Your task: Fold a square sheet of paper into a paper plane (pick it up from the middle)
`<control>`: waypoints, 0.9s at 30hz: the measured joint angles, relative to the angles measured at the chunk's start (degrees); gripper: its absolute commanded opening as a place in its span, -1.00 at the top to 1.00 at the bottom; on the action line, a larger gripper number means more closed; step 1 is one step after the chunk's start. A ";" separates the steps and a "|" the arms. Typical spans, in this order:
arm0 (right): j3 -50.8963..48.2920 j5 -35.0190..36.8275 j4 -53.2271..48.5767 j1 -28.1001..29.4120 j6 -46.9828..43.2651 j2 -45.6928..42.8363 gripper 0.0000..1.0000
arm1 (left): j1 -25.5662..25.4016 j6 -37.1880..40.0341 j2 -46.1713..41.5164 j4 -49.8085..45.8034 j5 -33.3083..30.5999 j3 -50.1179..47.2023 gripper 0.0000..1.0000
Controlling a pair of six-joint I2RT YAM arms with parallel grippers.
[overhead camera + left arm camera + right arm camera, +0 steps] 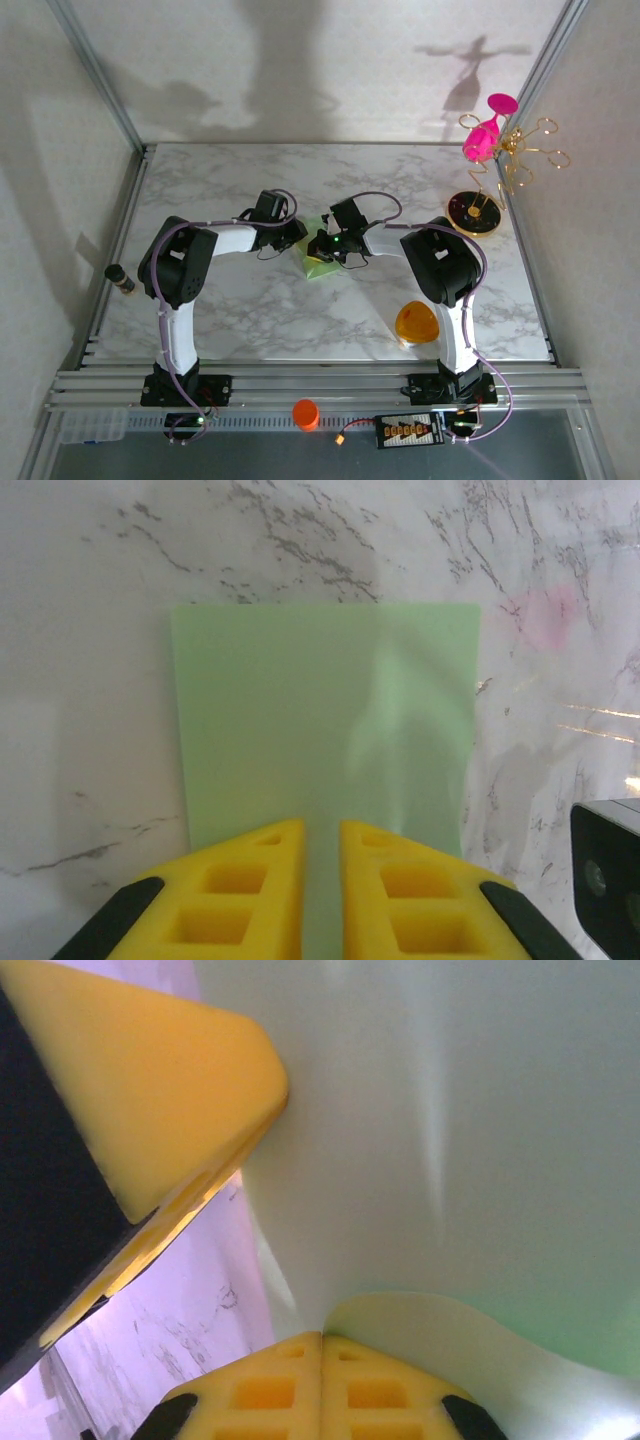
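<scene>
The pale green square sheet of paper (322,262) lies mid-table between both grippers. In the left wrist view the sheet (320,730) spreads flat away from my left gripper (322,825). Its yellow fingers stand a narrow gap apart over the sheet's near edge, and green shows through the gap. In the top view the left gripper (296,238) meets the right gripper (325,245) over the sheet. My right gripper (321,1338) is shut on a curled-up edge of the sheet (480,1110). A left finger (150,1080) is over the sheet's near edge.
An orange rounded-triangle object (416,323) lies front right. A gold wire stand with a pink glass (490,135) rises from a dark round base (476,213) at the back right. A small dark bottle (121,279) sits on the left rail, an orange cap (306,413) on the front rail.
</scene>
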 measured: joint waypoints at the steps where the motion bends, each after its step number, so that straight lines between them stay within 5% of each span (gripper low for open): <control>1: 0.00 -0.11 0.02 0.00 -0.04 0.00 0.67 | 0.15 -0.22 -0.42 -0.57 -0.04 0.00 0.64; 11: 0.68 -1.18 0.15 0.35 -0.46 -0.37 0.31 | 3.98 -4.37 -12.09 -0.39 -4.31 -4.81 0.61; 27: 0.50 0.57 -0.92 0.35 -2.62 -0.44 0.57 | -0.11 -6.73 -16.33 -0.35 -4.81 -10.62 0.63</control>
